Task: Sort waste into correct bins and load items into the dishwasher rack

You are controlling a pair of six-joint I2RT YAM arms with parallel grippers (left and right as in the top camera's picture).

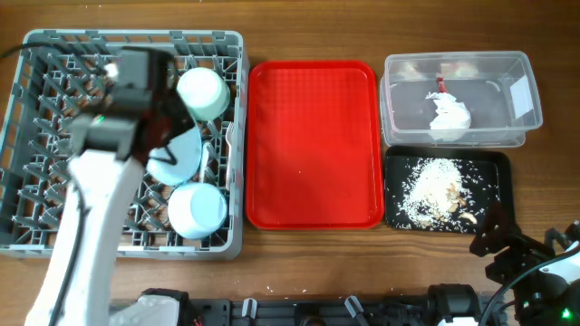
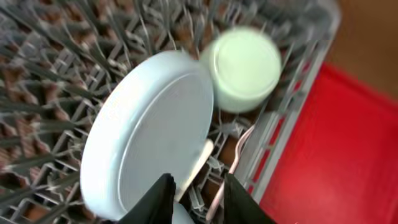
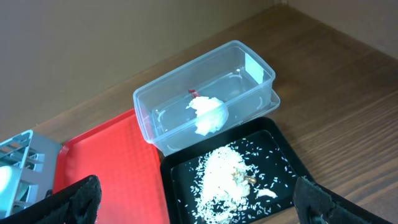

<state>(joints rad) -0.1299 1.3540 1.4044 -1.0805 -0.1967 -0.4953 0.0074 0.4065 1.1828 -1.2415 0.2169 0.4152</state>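
The grey dishwasher rack (image 1: 36,136) stands at the left. In it are a pale green bowl (image 1: 201,92), a light blue plate (image 1: 177,156) on edge and a small light blue bowl (image 1: 198,210). In the left wrist view the plate (image 2: 149,124) leans beside the green bowl (image 2: 245,68), with a white utensil (image 2: 237,155) by the rack wall. My left gripper (image 2: 198,196) is open just above the plate's edge, and it also shows in the overhead view (image 1: 170,125). My right gripper (image 3: 199,208) is wide open and empty near the black tray (image 1: 494,163) of rice scraps (image 1: 435,190). The yellow cup is out of view.
A red tray (image 1: 313,145) lies between the rack and the bins. The clear tub (image 1: 399,100) at the back right holds a crumpled napkin (image 1: 449,116) and a small red wrapper (image 1: 441,86). The table's front edge is close to the right gripper (image 1: 503,243).
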